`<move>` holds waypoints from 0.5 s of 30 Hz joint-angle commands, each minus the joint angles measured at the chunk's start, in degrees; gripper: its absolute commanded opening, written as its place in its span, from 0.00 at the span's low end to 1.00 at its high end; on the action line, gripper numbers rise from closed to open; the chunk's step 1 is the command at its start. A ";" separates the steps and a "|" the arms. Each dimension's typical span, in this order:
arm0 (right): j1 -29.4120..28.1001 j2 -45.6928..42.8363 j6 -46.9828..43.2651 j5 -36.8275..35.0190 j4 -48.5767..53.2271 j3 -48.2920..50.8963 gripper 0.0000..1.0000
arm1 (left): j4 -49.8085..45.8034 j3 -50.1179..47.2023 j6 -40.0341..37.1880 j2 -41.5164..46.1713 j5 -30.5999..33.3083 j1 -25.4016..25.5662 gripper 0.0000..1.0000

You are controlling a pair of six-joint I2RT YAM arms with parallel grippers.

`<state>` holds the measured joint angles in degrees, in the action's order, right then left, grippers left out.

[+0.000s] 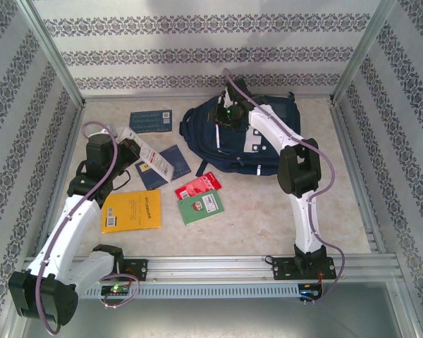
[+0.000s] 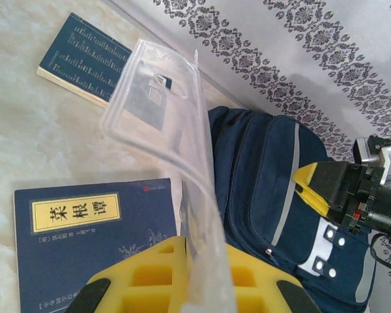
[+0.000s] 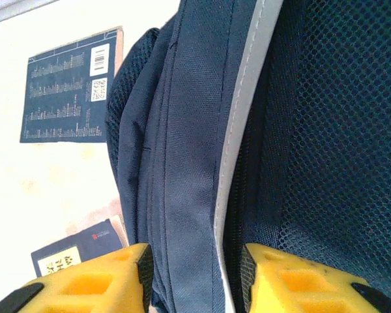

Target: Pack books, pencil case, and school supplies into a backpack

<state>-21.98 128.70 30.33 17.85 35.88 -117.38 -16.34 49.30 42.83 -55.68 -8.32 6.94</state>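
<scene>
Shows a navy backpack (image 1: 210, 138) lying at upper centre of the overhead frame. Finds the right gripper (image 3: 195, 261) at its top edge, jaws open over a fabric fold with a white stripe. Finds the left gripper (image 2: 192, 287) at centre left, jaws pressed onto a clear pouch (image 2: 163, 124) near a dark blue book (image 2: 85, 241). Places a yellow book (image 1: 130, 210), green book (image 1: 201, 206) and red packet (image 1: 197, 186) at lower centre.

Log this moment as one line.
left hand: shut on clear pouch | right hand: open over backpack edge | books: loose on table
</scene>
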 commanded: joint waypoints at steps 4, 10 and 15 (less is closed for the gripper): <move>-0.06 4.19 -1.32 3.66 1.43 -3.93 0.33 | 1.21 0.44 -0.39 -1.02 -0.96 -0.70 0.00; 0.11 7.44 -0.89 3.69 3.13 -5.90 0.21 | 1.75 0.25 -0.39 -1.56 -1.44 -0.72 0.00; 0.72 5.59 -0.77 3.82 2.58 -4.24 0.00 | 2.31 -0.35 -0.55 -1.46 -1.64 -0.71 0.00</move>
<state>-21.85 135.55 29.87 20.71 37.54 -121.56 -16.32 49.30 42.83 -57.52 -9.02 6.94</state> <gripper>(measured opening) 0.065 0.066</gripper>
